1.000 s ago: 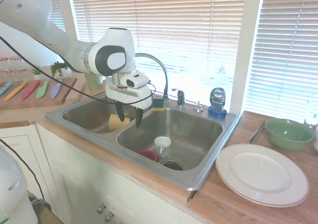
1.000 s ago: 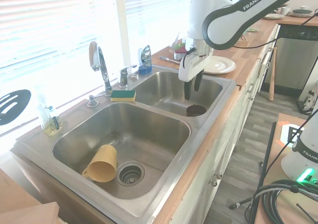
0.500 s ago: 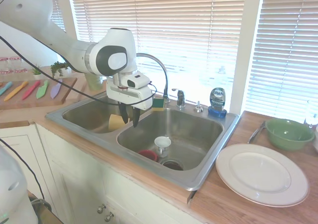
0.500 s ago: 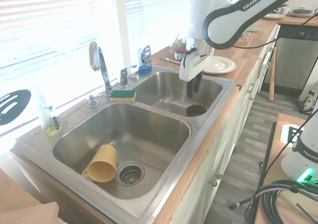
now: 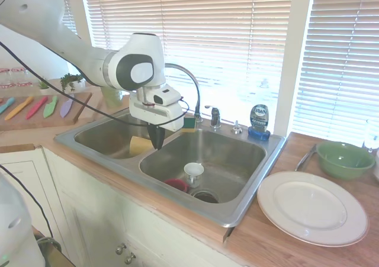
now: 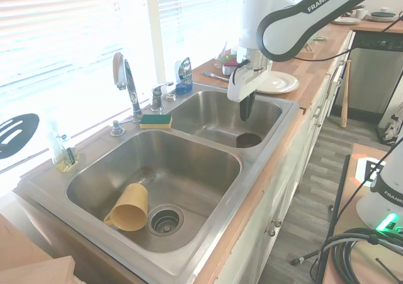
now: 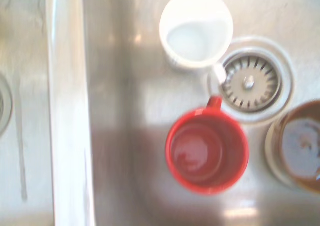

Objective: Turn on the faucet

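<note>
Since a second ago our tool (image 5: pixel 158 142) has brought its fingers together, empty, and hangs over the sink (image 5: pixel 237 211). The faucet (image 5: pixel 199 119) stands at the back rim, its lever (image 5: pixel 214 115) untouched, well apart; reaching and turning remain.

steel double sink (image 5: pixel 249 196) | right basin: white cup (image 7: pixel 196 28) upright, red mug (image 7: pixel 207 152) beside drain | left basin: yellow plastic cup (image 6: pixel 128 207) on its side | rim: green-yellow sponge (image 6: pixel 155 121), blue soap bottle (image 5: pixel 259 121) | counter: white round plate (image 5: pixel 312 206), green bowl (image 5: pixel 344 158)
</note>
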Motion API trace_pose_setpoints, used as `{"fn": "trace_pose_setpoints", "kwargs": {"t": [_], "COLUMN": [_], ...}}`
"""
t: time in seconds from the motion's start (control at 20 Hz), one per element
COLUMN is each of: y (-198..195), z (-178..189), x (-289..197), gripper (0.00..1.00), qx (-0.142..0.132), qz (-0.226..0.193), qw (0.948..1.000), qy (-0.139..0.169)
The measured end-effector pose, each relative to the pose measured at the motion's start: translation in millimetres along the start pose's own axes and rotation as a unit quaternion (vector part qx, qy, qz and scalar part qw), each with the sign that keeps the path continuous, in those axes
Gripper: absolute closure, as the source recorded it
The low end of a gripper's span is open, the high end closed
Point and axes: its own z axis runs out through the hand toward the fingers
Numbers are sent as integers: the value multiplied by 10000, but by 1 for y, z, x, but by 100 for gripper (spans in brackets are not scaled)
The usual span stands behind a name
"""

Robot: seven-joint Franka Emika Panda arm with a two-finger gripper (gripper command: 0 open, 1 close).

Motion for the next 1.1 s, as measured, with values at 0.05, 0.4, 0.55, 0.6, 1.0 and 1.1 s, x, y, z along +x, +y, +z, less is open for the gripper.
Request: {"fn": "trace_pose_setpoints", "kwargs": {"t": [0.05, 0.4, 0.55, 0.6, 1.0, 1.1], "y": [-4, -57, -80, -88, -134, -138], "z": [-1, 0, 1, 3, 14, 15], "x": [5, 54, 76, 82, 118, 125], "gripper": [100, 100, 100, 100, 100, 100], "qx": [20, 131, 179, 172, 85, 63], "qz": [28, 167, 218, 231, 299, 342], "qw": [10000, 9998, 9996, 9996, 9995, 9994], "qy": [13, 36, 49, 40, -26, -36]}}
